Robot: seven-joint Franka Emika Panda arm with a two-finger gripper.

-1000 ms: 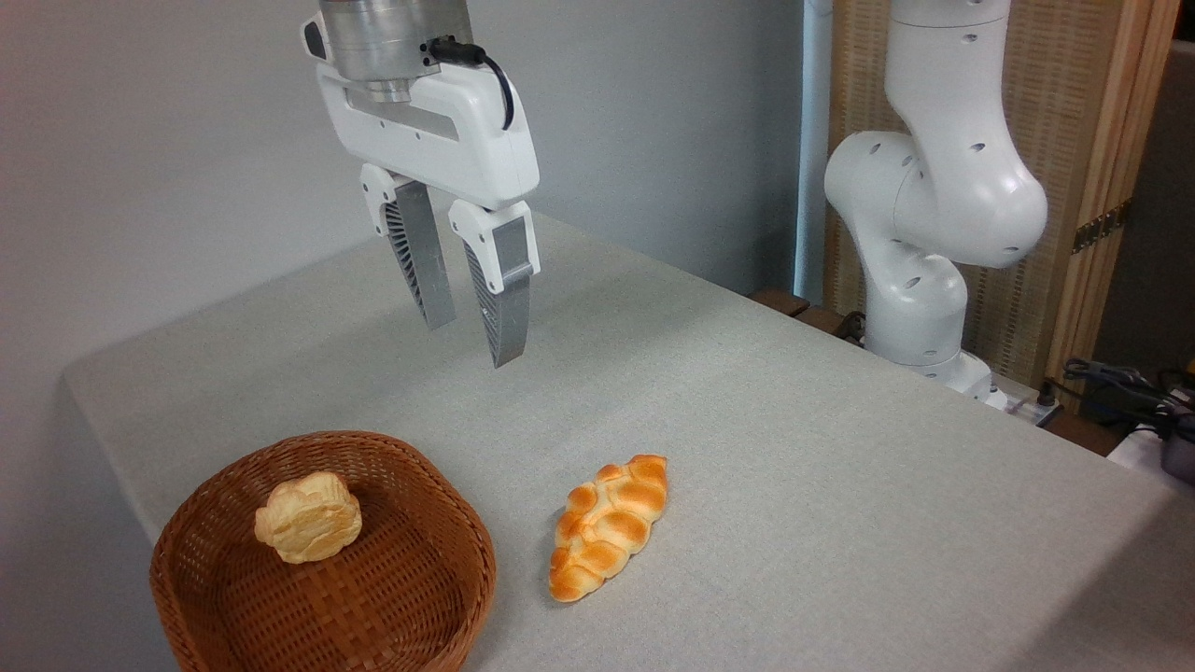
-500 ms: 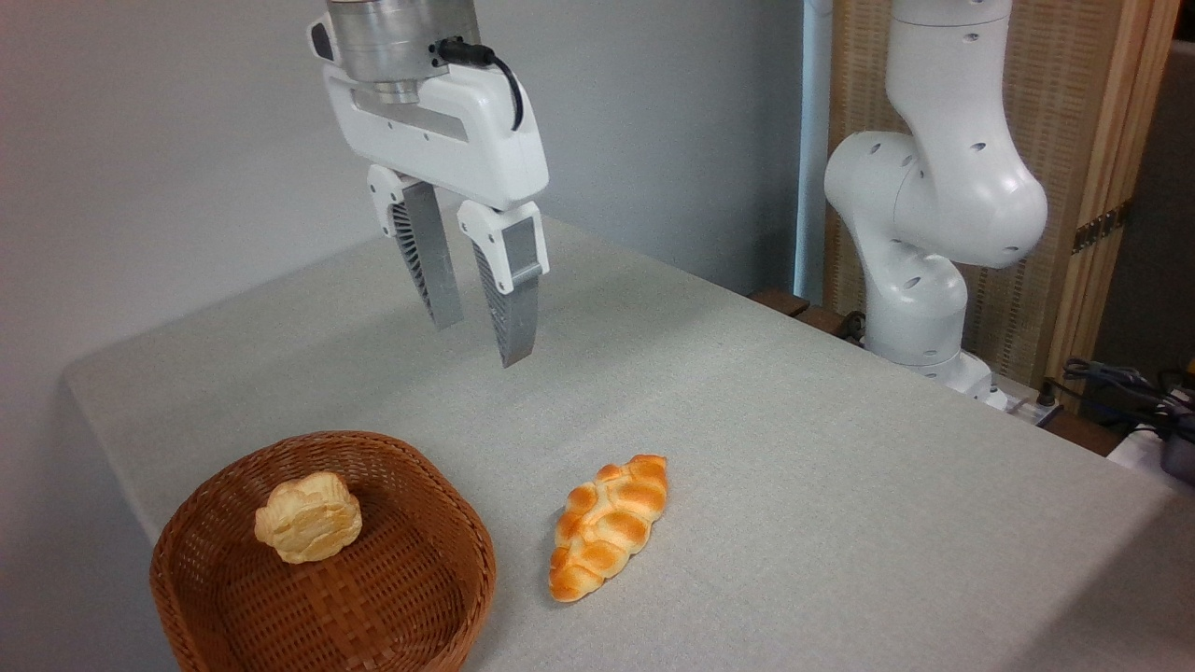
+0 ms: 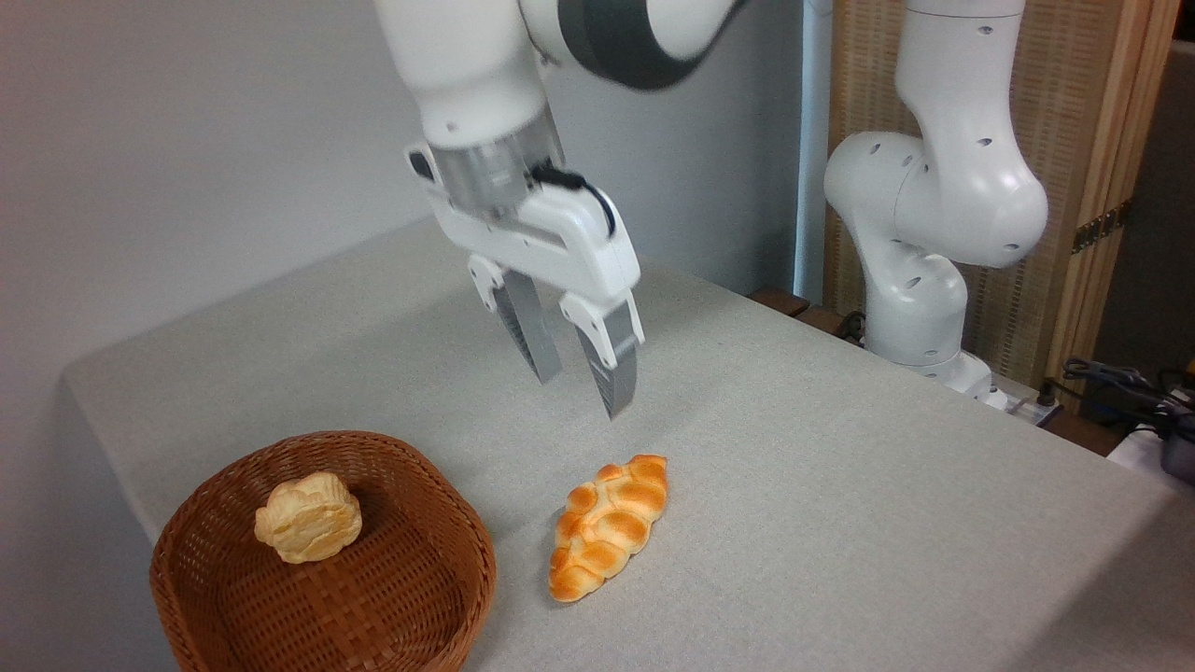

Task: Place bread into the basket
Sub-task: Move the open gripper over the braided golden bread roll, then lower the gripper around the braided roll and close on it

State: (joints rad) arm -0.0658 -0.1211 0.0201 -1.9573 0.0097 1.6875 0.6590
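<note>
The braided golden-orange bread (image 3: 609, 525) lies on the grey tablecloth, just right of the basket. The reddish-brown wicker basket (image 3: 439, 597) sits at the front left and holds a small pale-yellow flaky pastry (image 3: 309, 529). My gripper (image 3: 583, 397) hangs open above the table, a little above and behind the bread's far end, fingers pointing down with nothing between them.
The arm's white base (image 3: 920, 271) stands at the back right beside a wooden screen. Cables and a dark device (image 3: 1134, 392) lie off the table's right edge. The table's left edge runs just left of the basket.
The gripper has swung right and down from over the table's middle toward the bread. The bread, basket and pastry have not moved.
</note>
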